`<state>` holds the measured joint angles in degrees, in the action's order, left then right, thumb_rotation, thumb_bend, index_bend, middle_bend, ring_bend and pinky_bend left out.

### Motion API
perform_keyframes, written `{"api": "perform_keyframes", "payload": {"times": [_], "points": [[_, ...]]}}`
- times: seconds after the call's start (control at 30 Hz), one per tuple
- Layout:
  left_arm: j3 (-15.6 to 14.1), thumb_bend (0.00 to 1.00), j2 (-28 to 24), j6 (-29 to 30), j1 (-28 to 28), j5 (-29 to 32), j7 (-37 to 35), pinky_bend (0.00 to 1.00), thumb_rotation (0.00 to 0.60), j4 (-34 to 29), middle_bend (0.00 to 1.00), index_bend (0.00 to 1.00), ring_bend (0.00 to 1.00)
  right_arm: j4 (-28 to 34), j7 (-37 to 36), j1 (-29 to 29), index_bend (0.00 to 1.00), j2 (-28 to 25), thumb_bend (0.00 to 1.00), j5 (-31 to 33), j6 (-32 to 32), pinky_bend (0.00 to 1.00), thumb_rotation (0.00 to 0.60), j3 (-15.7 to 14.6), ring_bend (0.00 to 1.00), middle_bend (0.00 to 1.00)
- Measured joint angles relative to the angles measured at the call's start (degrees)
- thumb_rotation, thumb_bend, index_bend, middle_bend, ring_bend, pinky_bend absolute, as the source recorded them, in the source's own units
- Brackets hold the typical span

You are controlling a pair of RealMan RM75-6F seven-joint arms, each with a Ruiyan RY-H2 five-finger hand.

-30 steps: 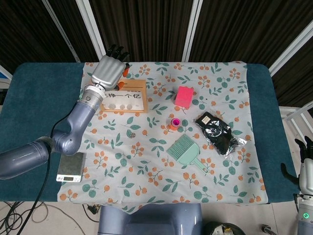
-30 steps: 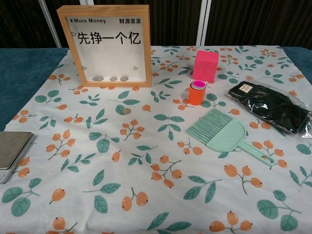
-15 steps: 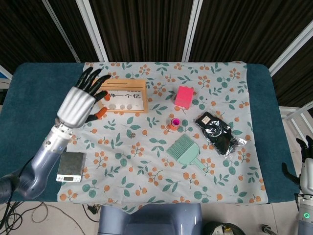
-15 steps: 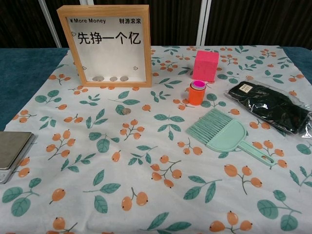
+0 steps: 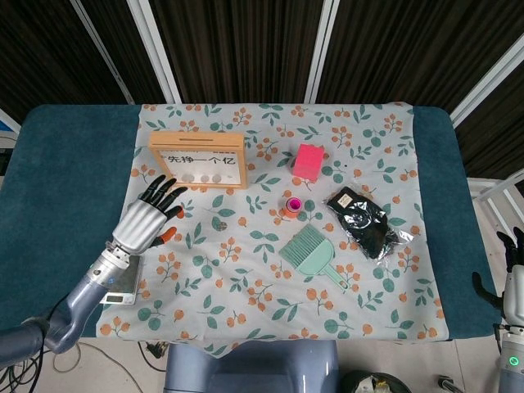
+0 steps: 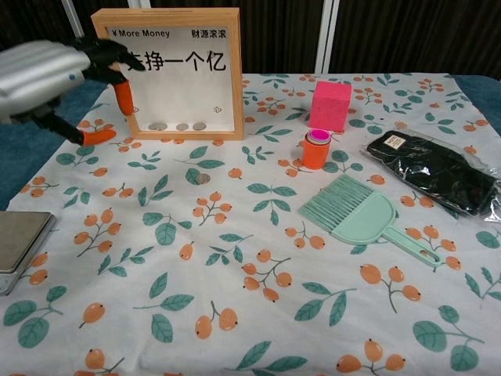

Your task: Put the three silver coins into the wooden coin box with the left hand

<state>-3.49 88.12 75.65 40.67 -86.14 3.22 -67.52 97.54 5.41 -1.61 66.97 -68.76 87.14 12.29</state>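
Observation:
The wooden coin box (image 5: 199, 160) stands upright at the back left of the floral cloth, and through its clear front (image 6: 176, 78) three silver coins (image 6: 181, 126) show at the bottom. Another small coin (image 6: 203, 178) lies on the cloth in front of the box; the head view has this coin (image 5: 219, 223) too. My left hand (image 5: 151, 219) hovers left of that coin and nearer me than the box, fingers spread and holding nothing. In the chest view the left hand (image 6: 55, 78) is blurred beside the box's left edge. My right hand (image 5: 513, 282) hangs off the table at the far right.
A pink block (image 5: 309, 161), an orange and pink cup (image 5: 292, 205), a mint dustpan brush (image 5: 313, 254) and a black packet (image 5: 366, 221) lie on the right half of the cloth. A small scale (image 5: 121, 278) sits at the front left, under my left forearm.
My left hand has drawn back from above the box's top, toward me and down to the left, and now shows in the chest view. The coins and box have not moved.

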Motion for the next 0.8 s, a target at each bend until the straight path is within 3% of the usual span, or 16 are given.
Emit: {"api": "perform_keyframes", "payload": {"times": [0.37,0.8], "points": [[0.99,0.3,10.63,-8.58,2.0,0.46,-0.6,0.0,0.6,13.13,0.13,0.43,0.0,0.06,-0.32,0.01,0.17,-0.18,0.39,0.45,-0.15,0.0,0.6,0.28,0.02,0.05],[2.41,0.31,19.35,-12.22,5.56,-2.0,-3.05,0.0,0.6,24.79,0.13,0.41,0.0,0.08,-0.26,-0.02,0.17,-0.2,0.39,0.49,-0.26,0.0,0.6,0.25,0.02,0.05]]}}
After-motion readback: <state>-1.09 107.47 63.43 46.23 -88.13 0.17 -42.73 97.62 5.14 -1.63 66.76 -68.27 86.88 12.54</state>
